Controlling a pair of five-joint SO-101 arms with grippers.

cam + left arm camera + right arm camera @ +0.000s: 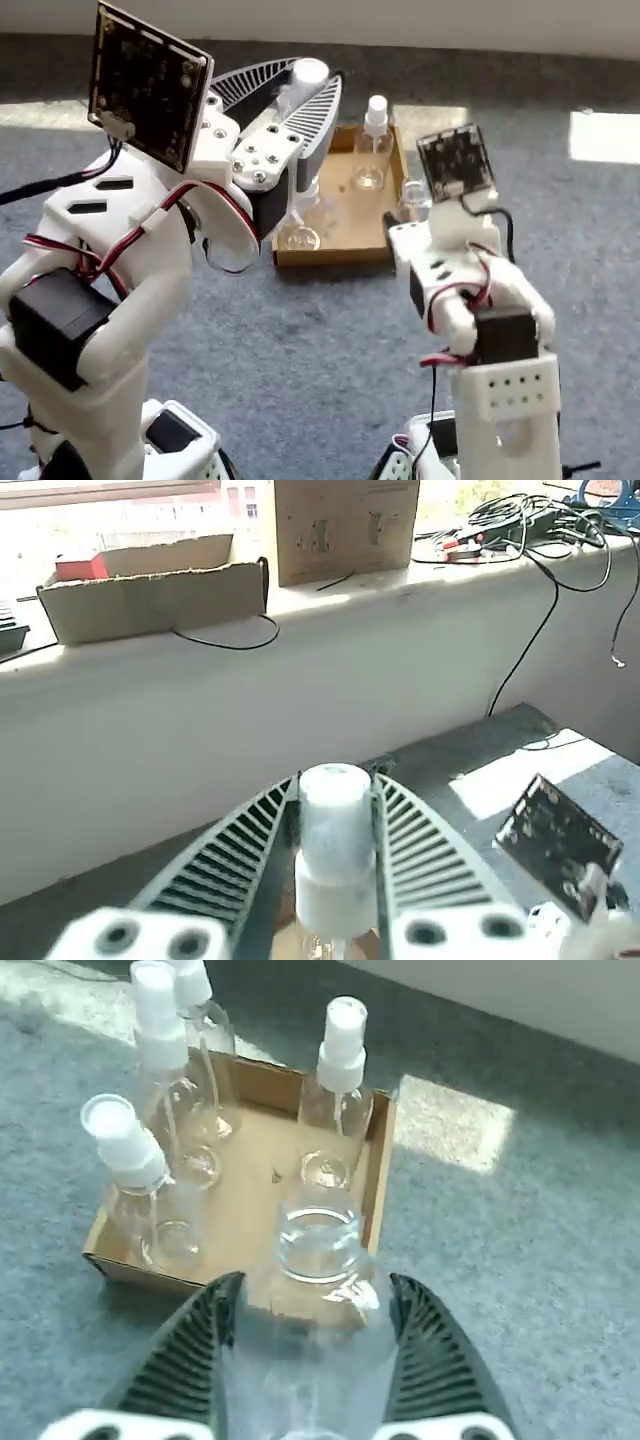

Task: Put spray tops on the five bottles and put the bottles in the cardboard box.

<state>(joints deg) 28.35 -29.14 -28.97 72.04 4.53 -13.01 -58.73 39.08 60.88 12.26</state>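
Note:
My left gripper is shut on a white spray top. In the high view that spray top is held up above the back left of the cardboard box. My right gripper is shut on a clear bottle whose neck is open and bare. It holds this bottle upright just outside the box's right wall. Inside the box stand several clear bottles with white spray tops, among them one at the back right and one at the front left.
The box sits on grey carpet between the two arms. A white wall runs behind it, with a sunlit patch at the far right. The right arm's circuit board rises beside the box. Open carpet lies in front of the box.

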